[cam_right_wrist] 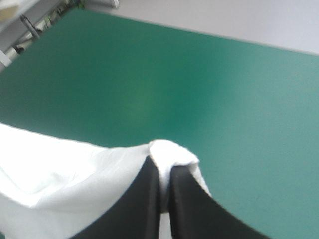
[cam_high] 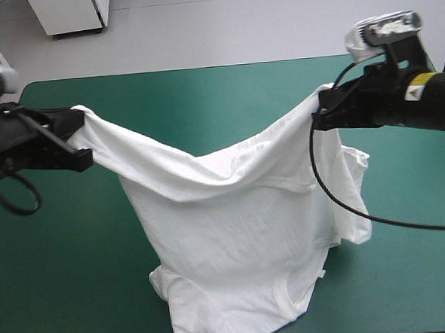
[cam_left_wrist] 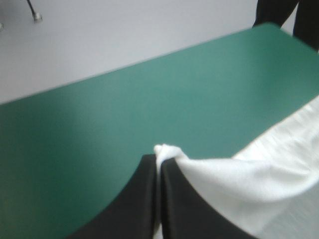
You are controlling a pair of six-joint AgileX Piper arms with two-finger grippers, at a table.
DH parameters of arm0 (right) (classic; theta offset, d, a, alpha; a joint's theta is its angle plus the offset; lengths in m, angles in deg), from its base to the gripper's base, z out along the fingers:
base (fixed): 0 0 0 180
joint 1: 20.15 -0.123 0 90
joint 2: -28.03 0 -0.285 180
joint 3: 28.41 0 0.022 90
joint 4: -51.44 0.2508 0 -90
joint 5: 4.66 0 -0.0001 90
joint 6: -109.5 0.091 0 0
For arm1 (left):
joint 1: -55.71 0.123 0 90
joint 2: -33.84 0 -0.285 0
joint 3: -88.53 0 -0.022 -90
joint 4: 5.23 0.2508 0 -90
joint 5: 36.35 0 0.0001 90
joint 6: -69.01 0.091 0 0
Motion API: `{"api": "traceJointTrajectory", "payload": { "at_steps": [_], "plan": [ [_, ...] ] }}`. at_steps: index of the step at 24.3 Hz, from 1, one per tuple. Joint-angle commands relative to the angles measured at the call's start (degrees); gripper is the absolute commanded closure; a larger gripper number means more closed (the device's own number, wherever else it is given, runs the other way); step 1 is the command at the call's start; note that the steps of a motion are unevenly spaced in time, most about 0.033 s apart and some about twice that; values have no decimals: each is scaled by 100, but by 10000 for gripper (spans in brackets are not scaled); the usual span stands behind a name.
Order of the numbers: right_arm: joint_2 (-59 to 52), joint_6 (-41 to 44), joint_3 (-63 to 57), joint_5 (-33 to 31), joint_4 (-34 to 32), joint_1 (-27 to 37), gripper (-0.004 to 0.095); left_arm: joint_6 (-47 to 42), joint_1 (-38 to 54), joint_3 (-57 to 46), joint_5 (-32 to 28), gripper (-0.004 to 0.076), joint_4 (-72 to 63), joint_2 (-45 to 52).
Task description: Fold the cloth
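The white T-shirt [cam_high: 234, 234] hangs stretched between both arms above the teal-green table [cam_high: 203, 92]. Its top edge sags in the middle and its lower part trails down to the table's near edge. My left gripper [cam_high: 78, 115] is shut on the T-shirt's left corner; a small tuft of T-shirt [cam_left_wrist: 167, 151] pokes out past the tips of the left gripper [cam_left_wrist: 158, 158]. My right gripper [cam_high: 323, 104] is shut on the opposite corner, and in the right wrist view T-shirt cloth [cam_right_wrist: 169, 152] wraps over the tips of the right gripper [cam_right_wrist: 163, 167].
Bare teal-green cover lies beyond both grippers toward the far edge [cam_high: 201, 68]. A white cabinet [cam_high: 73, 11] stands on the floor past the table's far left.
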Motion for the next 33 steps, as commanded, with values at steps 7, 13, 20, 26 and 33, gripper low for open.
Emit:
{"api": "traceJointTrajectory", "payload": {
  "at_steps": [7,13,20,26,33],
  "plan": [
    [1221,-324,-464,1413,-324,16,921,-27,-20,-418,-753,734,514,-1401],
    [2563,-325,-452,2226,-937,16,921,-27,-20,-408,-1763,734,1071,-2841],
    [3721,-325,-233,2526,-1479,16,916,-128,42,-408,-2453,733,1192,-3909],
    [3831,-816,-35,2543,-1241,27,633,-27,42,-408,-2423,514,1088,-4224],
    [3778,-750,527,2332,-1079,482,287,31,328,-54,-2006,174,1003,-4213]
  ]
}}
